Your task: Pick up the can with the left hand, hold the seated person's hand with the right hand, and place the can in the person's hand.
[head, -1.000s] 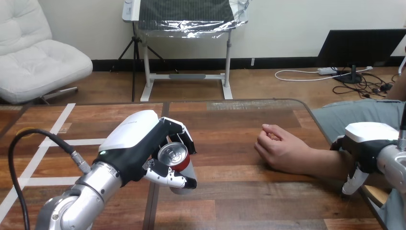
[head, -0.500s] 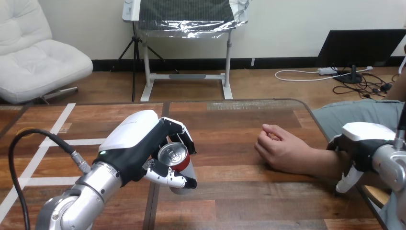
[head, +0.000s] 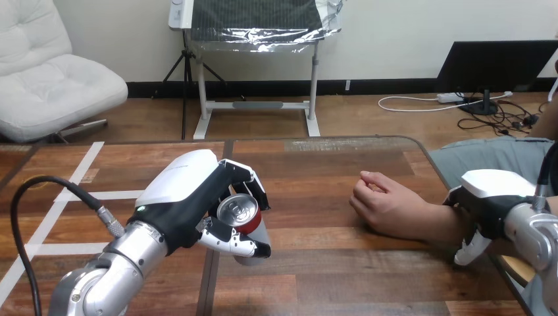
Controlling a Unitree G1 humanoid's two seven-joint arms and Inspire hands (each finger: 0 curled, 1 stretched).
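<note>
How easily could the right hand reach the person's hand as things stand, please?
Probably yes. The right hand sits by the person's forearm, and nothing lies between it and the person's hand, resting on the table.

Bright, even light covers the counter point(head: 342, 270), with a pale sheen along its far edge. The top of the can point(head: 238, 209) glints, the white shell of the left robot hand point(head: 187, 187) shines, and a soft shadow lies beneath the person's hand point(head: 385, 205).
</note>
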